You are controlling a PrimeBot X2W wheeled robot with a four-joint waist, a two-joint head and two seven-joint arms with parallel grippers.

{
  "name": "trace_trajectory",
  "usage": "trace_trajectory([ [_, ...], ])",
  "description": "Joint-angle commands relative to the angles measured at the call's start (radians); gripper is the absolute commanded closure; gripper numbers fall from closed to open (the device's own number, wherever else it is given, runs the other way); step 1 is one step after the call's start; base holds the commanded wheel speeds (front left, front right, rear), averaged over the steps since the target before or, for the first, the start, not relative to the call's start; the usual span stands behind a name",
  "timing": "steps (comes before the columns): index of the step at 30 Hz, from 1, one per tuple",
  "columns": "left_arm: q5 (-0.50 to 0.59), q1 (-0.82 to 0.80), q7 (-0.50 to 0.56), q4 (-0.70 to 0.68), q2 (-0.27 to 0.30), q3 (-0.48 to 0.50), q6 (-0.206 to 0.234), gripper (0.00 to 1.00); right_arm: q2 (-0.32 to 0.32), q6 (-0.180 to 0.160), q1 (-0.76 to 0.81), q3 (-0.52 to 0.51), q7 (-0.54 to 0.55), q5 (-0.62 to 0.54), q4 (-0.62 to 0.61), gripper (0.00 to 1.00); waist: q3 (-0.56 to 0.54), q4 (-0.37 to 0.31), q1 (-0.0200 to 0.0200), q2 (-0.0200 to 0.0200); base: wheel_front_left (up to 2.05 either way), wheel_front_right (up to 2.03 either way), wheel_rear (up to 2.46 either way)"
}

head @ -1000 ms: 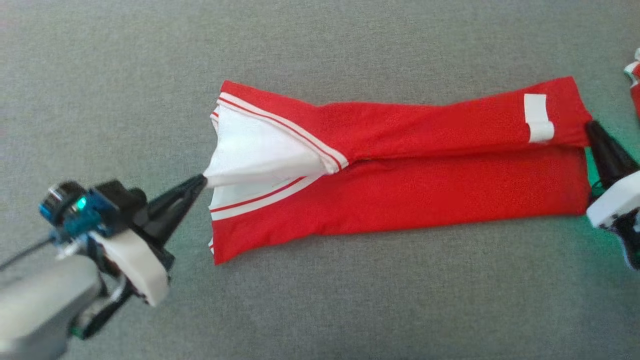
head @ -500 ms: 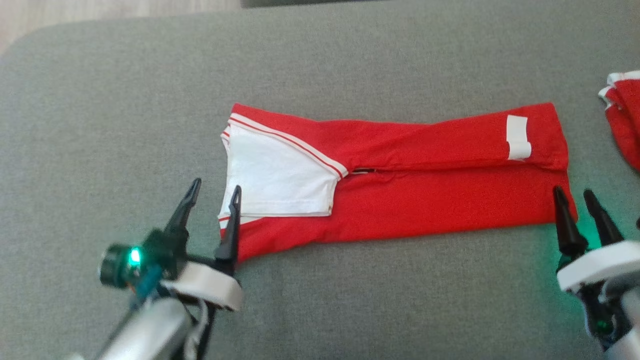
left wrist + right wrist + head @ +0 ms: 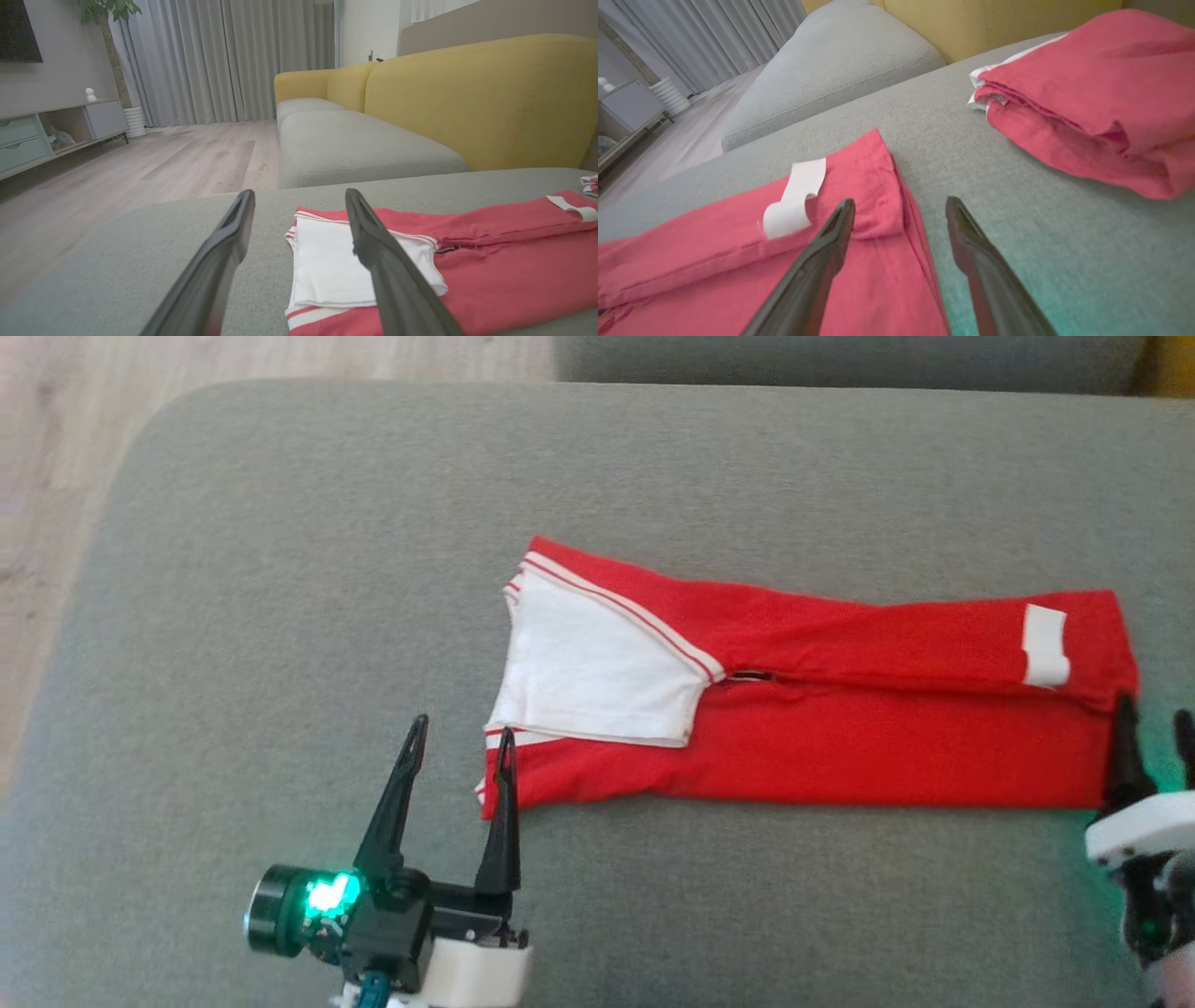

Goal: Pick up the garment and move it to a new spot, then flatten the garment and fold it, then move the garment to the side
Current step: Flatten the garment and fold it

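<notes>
Now look from the head: find the garment [image 3: 803, 709] flat on the cushion [image 3: 280, 616], the left gripper [image 3: 464, 726] spread wide by its white end, the right gripper [image 3: 1156, 707] spread wide at its red end. From the left wrist, stay raised, clear of the garment. From the right wrist, grab both layers. Pinched shut a second ago; let go since.

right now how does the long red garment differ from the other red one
The long garment lies flat and thin; the other garment is a thick folded bundle. The long garment shows a white panel; the other garment shows mostly red. Both are red, on the grey cushion.
</notes>
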Motion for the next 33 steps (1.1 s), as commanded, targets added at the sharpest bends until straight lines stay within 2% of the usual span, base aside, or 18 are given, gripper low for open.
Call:
trace_trajectory([
  [1,0.017,-0.007,-0.006,-0.034,-0.008,0.05,-0.01,0.0,-0.011,0.007,-0.032,-0.008,0.005,-0.016,0.003,0.0,0.004,0.019,0.0001,-0.0001,0.0,0.0,0.0],
  [7,0.034,0.01,-0.006,-0.013,-0.056,0.112,-0.082,0.0,0.016,0.007,-0.1,-0.1,0.069,-0.087,0.143,0.0,0.009,0.046,0.0001,-0.0001,0.0,0.0,0.0],
  [8,0.035,0.012,-0.006,-0.01,-0.063,0.124,-0.093,0.0,0.024,0.007,-0.108,-0.107,0.086,-0.094,0.16,0.13,0.008,0.049,0.0001,-0.0001,0.0,0.0,0.0],
  [9,0.038,0.013,-0.006,-0.008,-0.068,0.136,-0.103,0.0,0.035,0.007,-0.114,-0.112,0.108,-0.097,0.175,0.55,0.007,0.05,0.0001,-0.0001,0.0,0.0,0.0],
  [10,0.042,0.015,-0.006,-0.006,-0.073,0.147,-0.113,0.0,0.044,0.007,-0.118,-0.113,0.126,-0.1,0.182,0.8,0.005,0.051,0.0001,-0.0001,0.0,0.0,0.0],
  [11,0.045,0.018,-0.006,-0.006,-0.079,0.158,-0.12,0.0,0.049,0.007,-0.121,-0.114,0.137,-0.103,0.184,1.0,0.004,0.052,0.0001,-0.0001,0.0,0.0,0.0],
  [16,0.057,0.032,-0.006,0.0,-0.097,0.194,-0.148,0.0,0.059,0.007,-0.114,-0.12,0.143,-0.105,0.157,1.0,-0.007,0.044,0.0001,-0.0001,0.0,0.0,0.0],
  [19,0.069,0.04,-0.006,0.001,-0.107,0.216,-0.166,0.0,0.039,0.007,-0.102,-0.124,0.133,-0.116,0.121,1.0,-0.01,0.027,0.0001,-0.0001,0.0,0.0,0.0],
  [22,0.079,0.045,-0.006,0.0,-0.116,0.232,-0.184,0.0,0.001,0.007,-0.097,-0.14,0.151,-0.126,0.077,1.0,-0.011,0.005,0.0001,-0.0001,0.0,0.0,0.0],
  [29,0.103,0.044,-0.006,0.0,-0.127,0.26,-0.213,0.0,-0.145,0.007,-0.127,-0.229,0.277,-0.184,-0.069,1.0,-0.005,-0.052,0.0001,-0.0001,0.0,0.0,0.0],
  [33,0.114,0.038,-0.006,0.004,-0.132,0.271,-0.221,0.0,-0.171,0.007,-0.143,-0.25,0.378,-0.196,-0.216,1.0,-0.002,-0.072,0.0001,-0.0001,0.0,0.0,0.0],
])
